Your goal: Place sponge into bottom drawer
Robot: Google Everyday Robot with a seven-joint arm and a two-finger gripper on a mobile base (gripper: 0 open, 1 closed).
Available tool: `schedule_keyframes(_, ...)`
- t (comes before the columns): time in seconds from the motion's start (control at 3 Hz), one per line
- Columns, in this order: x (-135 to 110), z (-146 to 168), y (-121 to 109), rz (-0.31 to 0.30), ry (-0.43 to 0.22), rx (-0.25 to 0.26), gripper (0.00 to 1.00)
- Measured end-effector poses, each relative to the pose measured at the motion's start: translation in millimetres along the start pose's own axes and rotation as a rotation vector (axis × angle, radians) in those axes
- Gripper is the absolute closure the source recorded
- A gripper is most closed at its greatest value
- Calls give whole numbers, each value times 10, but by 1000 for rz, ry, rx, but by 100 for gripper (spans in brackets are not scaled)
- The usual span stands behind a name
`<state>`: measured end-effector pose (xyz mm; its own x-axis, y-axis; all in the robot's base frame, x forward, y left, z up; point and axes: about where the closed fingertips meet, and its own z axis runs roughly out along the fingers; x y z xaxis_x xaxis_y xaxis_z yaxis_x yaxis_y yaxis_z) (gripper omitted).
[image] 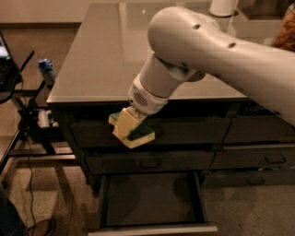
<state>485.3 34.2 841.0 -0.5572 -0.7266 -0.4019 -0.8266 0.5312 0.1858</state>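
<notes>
My gripper (pixel 130 128) is shut on the sponge (pixel 139 136), yellow foam with a dark green face, and holds it in the air in front of the top drawer, past the cabinet's front edge. The bottom drawer (pixel 152 198) stands pulled open below it, its dark flat inside bare and its pale front rim (pixel 152 228) toward me. The sponge hangs above the drawer's rear left part. My large white arm (pixel 207 50) reaches in from the right and covers the white bowl.
The grey cabinet top (pixel 101 50) stretches behind the arm. Two shut handled drawers (pixel 152 161) sit above the open one, narrower drawers (pixel 258 159) at right. A metal frame with cables (pixel 27 120) stands at left. A white container (pixel 223 6) is at the far back.
</notes>
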Motion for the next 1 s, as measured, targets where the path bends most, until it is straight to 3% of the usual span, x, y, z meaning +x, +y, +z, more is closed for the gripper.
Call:
schedule_keyframes(0.67, 70, 32, 5, 3, 12, 0, 100)
schedule_keyframes(1.0, 326, 402, 112, 62, 13, -78, 100)
